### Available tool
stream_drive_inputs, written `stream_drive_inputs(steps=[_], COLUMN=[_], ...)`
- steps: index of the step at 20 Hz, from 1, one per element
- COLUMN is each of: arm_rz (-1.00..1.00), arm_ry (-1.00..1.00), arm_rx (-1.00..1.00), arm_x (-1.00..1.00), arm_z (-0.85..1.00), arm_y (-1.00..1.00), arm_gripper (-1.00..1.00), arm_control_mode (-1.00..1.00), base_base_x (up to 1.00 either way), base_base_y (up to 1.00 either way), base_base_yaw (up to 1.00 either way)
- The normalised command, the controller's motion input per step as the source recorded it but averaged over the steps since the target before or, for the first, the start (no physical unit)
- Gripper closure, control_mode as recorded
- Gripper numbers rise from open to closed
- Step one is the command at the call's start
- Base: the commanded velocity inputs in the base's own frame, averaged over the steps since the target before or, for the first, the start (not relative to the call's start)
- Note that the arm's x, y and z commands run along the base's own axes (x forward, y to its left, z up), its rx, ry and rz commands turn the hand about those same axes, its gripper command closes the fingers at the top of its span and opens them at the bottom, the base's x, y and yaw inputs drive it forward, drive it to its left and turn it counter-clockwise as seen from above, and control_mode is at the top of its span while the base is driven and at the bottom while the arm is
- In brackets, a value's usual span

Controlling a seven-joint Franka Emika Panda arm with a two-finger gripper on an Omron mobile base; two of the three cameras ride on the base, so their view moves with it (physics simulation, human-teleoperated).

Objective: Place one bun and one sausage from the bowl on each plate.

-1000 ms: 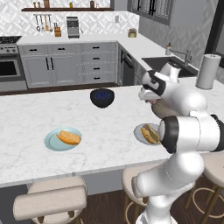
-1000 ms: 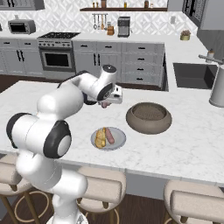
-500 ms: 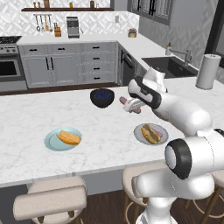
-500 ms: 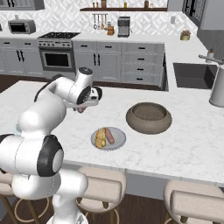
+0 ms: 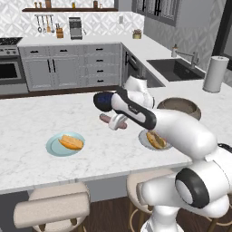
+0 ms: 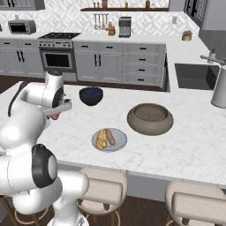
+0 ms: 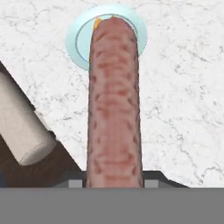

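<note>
I have the gripper (image 5: 118, 123) clamped on a sausage (image 5: 110, 120) above the tabletop (image 5: 27, 131). The grey plate (image 6: 109, 139) behind it already has bun and sausage; the blue plate (image 5: 66, 144) ahead holds only a bun (image 5: 71, 142), so this sausage still has to land there.

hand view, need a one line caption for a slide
Claw carrying a sausage above the marble counter toward the pale blue plate.

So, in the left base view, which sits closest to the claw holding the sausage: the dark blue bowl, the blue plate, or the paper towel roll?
From the gripper, shut on the sausage:
1. Dark blue bowl, just behind it.
2. Pale blue plate, with a bun, toward the counter's near left.
3. Paper towel roll, far right by the sink.
</note>
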Motion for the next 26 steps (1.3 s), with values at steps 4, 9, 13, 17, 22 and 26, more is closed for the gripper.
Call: stream_drive_inputs(steps=[4,9,13,17,22,26], arm_rz=[0.17,0.08,0.0,0.0,-0.01,-0.06], arm_ry=[0.04,0.01,0.0,0.0,0.0,0.0], arm_rx=[-0.06,-0.03,-0.02,-0.02,-0.05,-0.1], arm_x=[-0.5,-0.36,0.01,0.29,0.23,0.1], arm_z=[0.0,-0.01,-0.1,-0.36,-0.4,-0.32], arm_y=[1.0,0.99,0.79,0.21,0.23,0.49], arm_gripper=[1.0,1.0,1.0,1.0,1.0,1.0], arm_control_mode=[-1.0,-1.0,-1.0,-1.0,-1.0,-1.0], base_base_x=[0.0,0.0,0.0,0.0,0.0,0.0], base_base_y=[0.0,0.0,0.0,0.0,0.0,0.0], base_base_yaw=[0.0,0.0,0.0,0.0,0.0,0.0])
